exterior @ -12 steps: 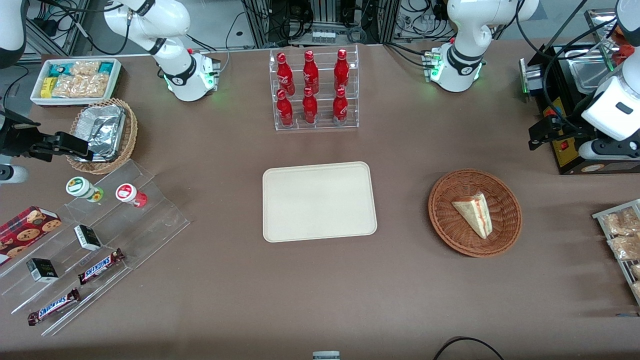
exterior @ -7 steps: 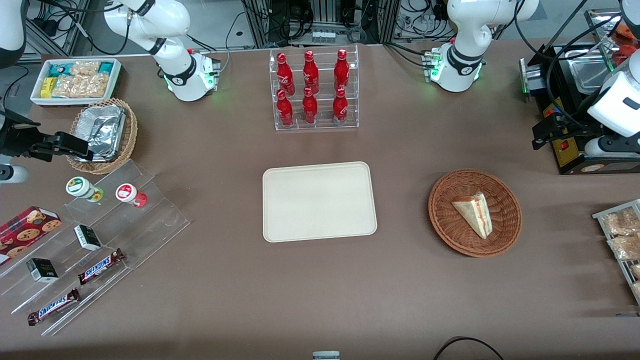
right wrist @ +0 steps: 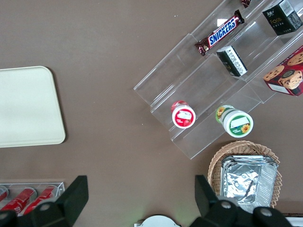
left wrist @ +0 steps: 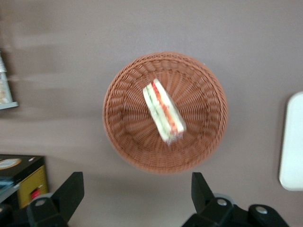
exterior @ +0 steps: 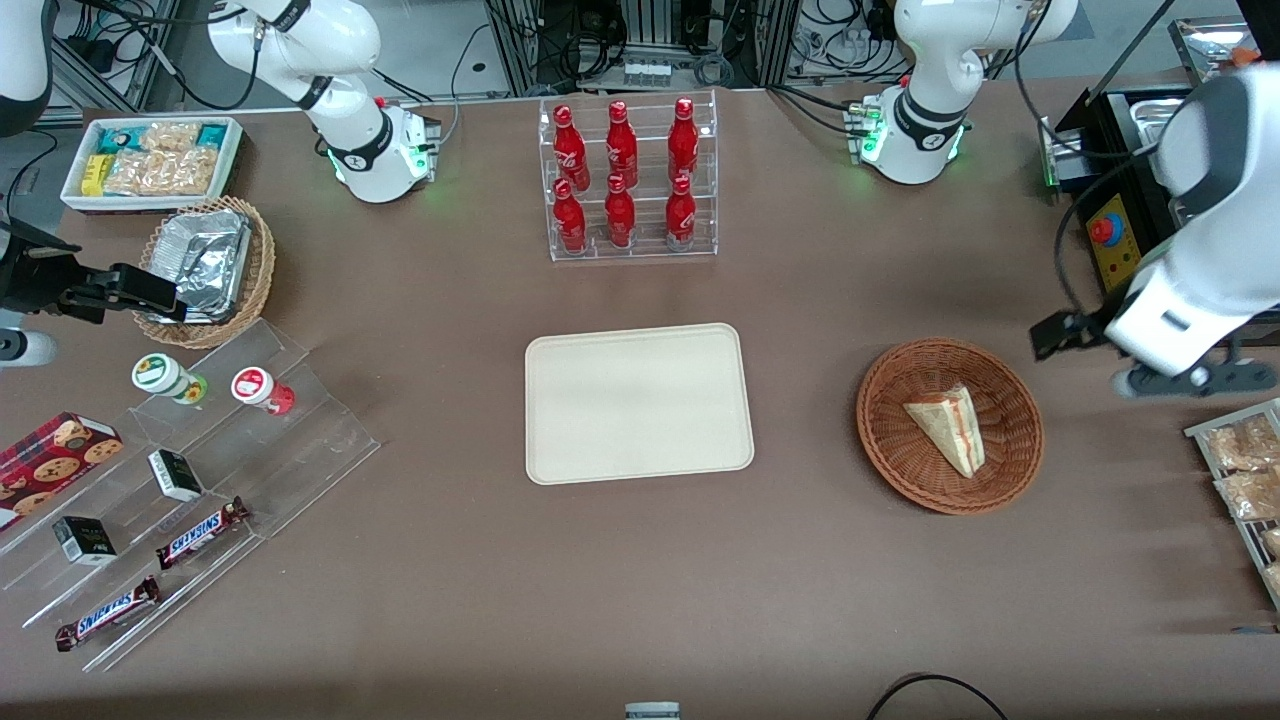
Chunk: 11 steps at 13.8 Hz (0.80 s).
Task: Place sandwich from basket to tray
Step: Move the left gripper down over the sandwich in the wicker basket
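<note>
Your tool [left wrist: 137, 183] hangs above the tabletop [exterior: 450, 560] with its two fingers [left wrist: 71, 191] spread wide apart and nothing between them. In the front view you find it just beside the basket [exterior: 880, 400], a little farther from the front camera than the basket's rim and toward the working arm's end, not touching the wicker.

Now sweep the front view from the parked arm's end:

- A white bin of snack packets [exterior: 150, 160] sits farthest from the camera. Nearer to the camera than it is a tan wicker basket [exterior: 262, 262] holding silver foil trays [exterior: 205, 262].
- Nearer again you see a clear stepped display [exterior: 320, 430] with two lidded cups [exterior: 165, 375], small dark boxes [exterior: 175, 474], a cookie box [exterior: 55, 455] and two Snickers bars [exterior: 200, 532].
- At mid-table a clear rack [exterior: 630, 250] holds six red bottles [exterior: 620, 135].
- Nearer the camera than the rack lies the tray [exterior: 638, 403], flat and bare.
- Well apart from the tray, toward the working arm's end, stands the basket. The sandwich [exterior: 948, 428] lies inside it on the woven bottom, its layered cut edge turned toward the working arm's end.
- At the table's edge a rack of bagged snacks [exterior: 1240, 465] shows only in part.

In the wrist view the basket [left wrist: 111, 109] shows whole, with the sandwich [left wrist: 163, 111] near its middle and the filling stripes plain. A corner of the tray [left wrist: 291, 142] shows beside it.
</note>
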Each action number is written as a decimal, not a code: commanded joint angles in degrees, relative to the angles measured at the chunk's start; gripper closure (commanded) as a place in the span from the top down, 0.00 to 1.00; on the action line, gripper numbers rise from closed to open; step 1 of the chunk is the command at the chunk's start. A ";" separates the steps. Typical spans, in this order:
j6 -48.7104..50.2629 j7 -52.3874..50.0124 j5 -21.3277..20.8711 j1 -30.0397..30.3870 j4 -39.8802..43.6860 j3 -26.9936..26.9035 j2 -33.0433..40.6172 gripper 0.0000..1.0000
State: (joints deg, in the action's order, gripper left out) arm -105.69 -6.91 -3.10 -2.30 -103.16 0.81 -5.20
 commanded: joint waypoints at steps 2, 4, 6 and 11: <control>-15.73 -9.67 -0.86 0.28 -11.86 0.24 -0.15 1.00; -22.26 -15.92 -0.86 0.28 -14.87 0.33 -2.00 1.00; -26.74 -22.59 -0.77 0.28 -16.54 0.33 -3.84 1.00; -35.71 -27.20 -0.77 -0.60 -21.20 0.68 -6.66 1.00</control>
State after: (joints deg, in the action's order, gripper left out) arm -137.93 -31.96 -3.12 -2.57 -122.14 1.20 -11.47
